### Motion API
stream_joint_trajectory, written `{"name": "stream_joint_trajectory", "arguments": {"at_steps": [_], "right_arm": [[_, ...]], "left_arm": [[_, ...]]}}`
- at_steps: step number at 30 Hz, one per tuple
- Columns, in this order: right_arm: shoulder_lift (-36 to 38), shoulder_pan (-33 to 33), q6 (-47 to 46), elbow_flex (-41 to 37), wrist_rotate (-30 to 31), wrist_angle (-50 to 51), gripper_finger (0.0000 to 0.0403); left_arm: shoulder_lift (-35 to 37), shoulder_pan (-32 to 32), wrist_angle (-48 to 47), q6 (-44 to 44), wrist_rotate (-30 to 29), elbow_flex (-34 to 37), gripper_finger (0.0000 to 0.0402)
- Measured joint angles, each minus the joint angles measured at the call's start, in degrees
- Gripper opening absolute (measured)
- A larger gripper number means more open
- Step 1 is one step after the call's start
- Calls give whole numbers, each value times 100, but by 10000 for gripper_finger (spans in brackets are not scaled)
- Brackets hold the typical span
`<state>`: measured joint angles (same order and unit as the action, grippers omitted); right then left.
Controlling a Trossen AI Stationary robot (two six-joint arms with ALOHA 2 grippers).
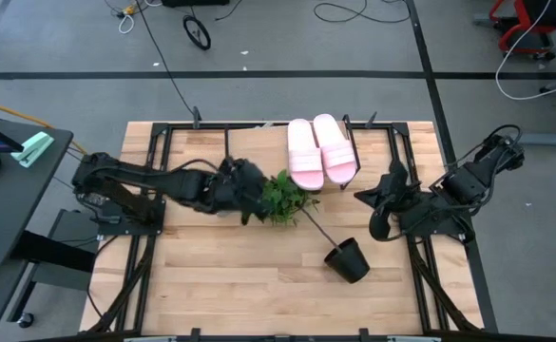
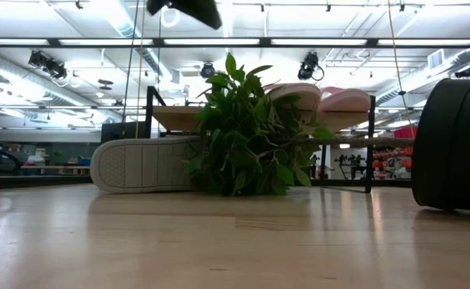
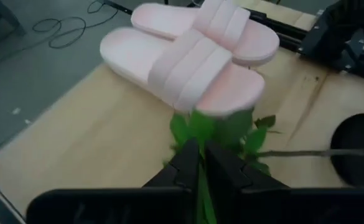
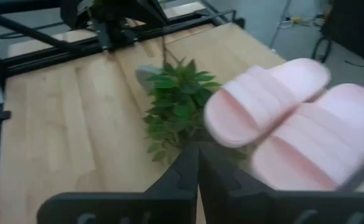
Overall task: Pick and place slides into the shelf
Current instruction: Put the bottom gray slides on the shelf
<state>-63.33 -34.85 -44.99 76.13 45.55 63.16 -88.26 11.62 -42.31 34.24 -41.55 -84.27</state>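
on the shelf [image 1: 373, 126] lie two pale pink slides [image 1: 321, 151], wide-strapped; both arms' fingers closed, empty.

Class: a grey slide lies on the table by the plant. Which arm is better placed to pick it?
Left: the left gripper hangs at the plant beside the grey slide; the right gripper waits across the plant, farther off.
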Motion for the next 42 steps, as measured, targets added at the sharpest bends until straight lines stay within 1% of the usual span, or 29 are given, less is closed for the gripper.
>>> {"name": "stream_joint_trajectory", "arguments": {"at_steps": [5, 7, 11, 15, 18, 23, 28, 33, 38, 42], "right_arm": [[-4, 46, 387, -455, -337, -843, 12], [-4, 131, 503, -594, -601, -1202, 12], [-4, 320, 779, -892, -1027, -2150, 12], [-75, 578, 821, -992, -1277, -2672, 12], [-223, 771, 1016, -998, -1439, -2982, 12], [-663, 1161, 1386, -995, -2195, -3782, 12], [-1195, 1388, 1188, -995, -2245, -3862, 12], [-1661, 1398, 775, -995, -2286, -4035, 12], [-1980, 1396, 473, -995, -2377, -4538, 12], [-2073, 1396, 422, -995, -2377, -4962, 12]], "left_arm": [[458, 383, 365, 343, -228, 799, 36], [636, 521, 346, 456, -261, 1039, 33], [919, 777, 390, 832, -517, 1526, 24], [1263, 1032, 468, 1213, -851, 2034, 19], [1510, 1226, 553, 1495, -948, 2477, 19], [1931, 1607, 740, 1807, -979, 3138, 26], [2389, 2016, 1028, 1811, -992, 3712, 28], [2922, 2324, 1337, 1814, -1052, 4363, 17], [3355, 2432, 1437, 2161, -1054, 5027, 13], [3440, 2430, 1467, 2408, -1052, 5445, 24]]}}
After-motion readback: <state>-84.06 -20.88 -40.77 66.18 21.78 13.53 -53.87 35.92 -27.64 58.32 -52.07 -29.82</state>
